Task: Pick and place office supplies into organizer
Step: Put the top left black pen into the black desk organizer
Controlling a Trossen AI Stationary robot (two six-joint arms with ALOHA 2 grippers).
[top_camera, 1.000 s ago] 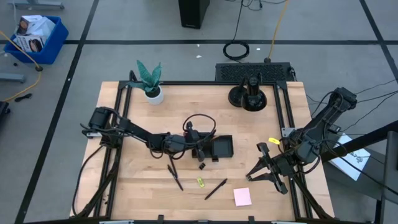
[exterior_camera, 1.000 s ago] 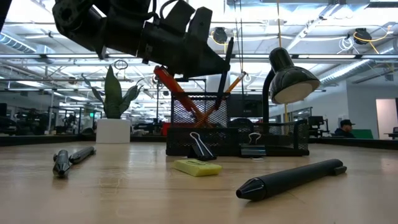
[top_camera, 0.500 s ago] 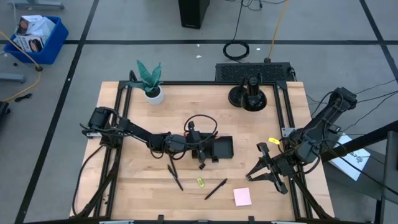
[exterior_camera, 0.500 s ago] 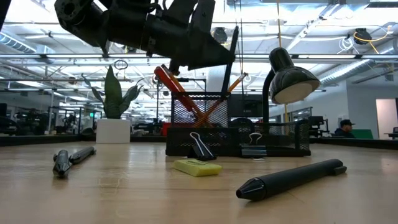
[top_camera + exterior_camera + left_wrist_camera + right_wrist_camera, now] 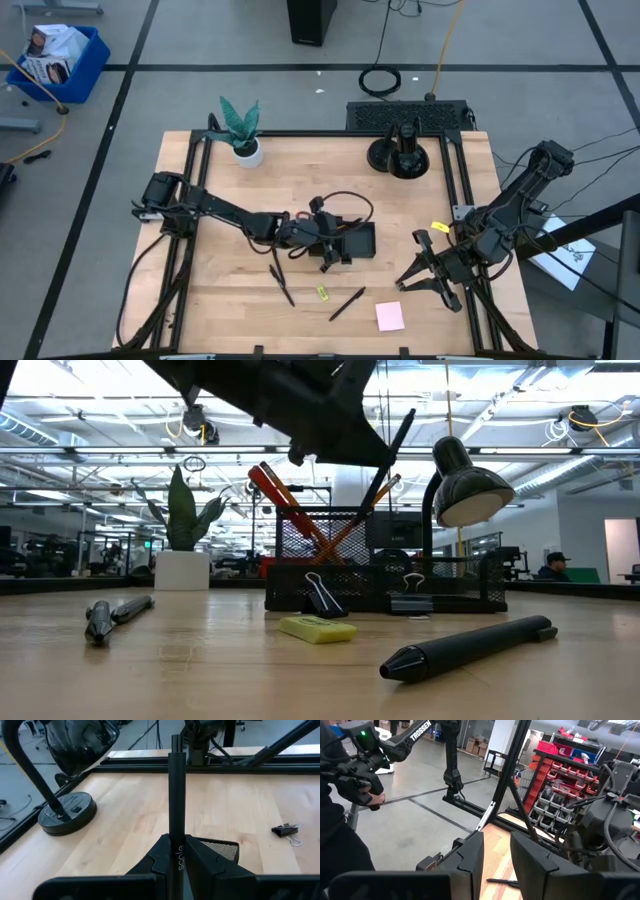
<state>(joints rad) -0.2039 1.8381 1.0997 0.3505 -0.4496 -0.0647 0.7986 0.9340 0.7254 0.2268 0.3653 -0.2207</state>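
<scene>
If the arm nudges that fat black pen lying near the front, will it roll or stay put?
The pen looks round-bodied and lies loose on the smooth wooden table, so it would probably roll sideways when nudged. It looks rigid, so it should not bend. Its tapered tip may make it curve as it rolls.

Grey floor [image 5: 200, 40], black tape lines, blue bin [image 5: 58, 60].

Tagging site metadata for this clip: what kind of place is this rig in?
Most likely an open-plan robotics lab or workshop. The low view shows an exposed industrial ceiling with strip lights; the right wrist view shows red parts bins on racking; the high view shows floor tape lines around the table.
</scene>
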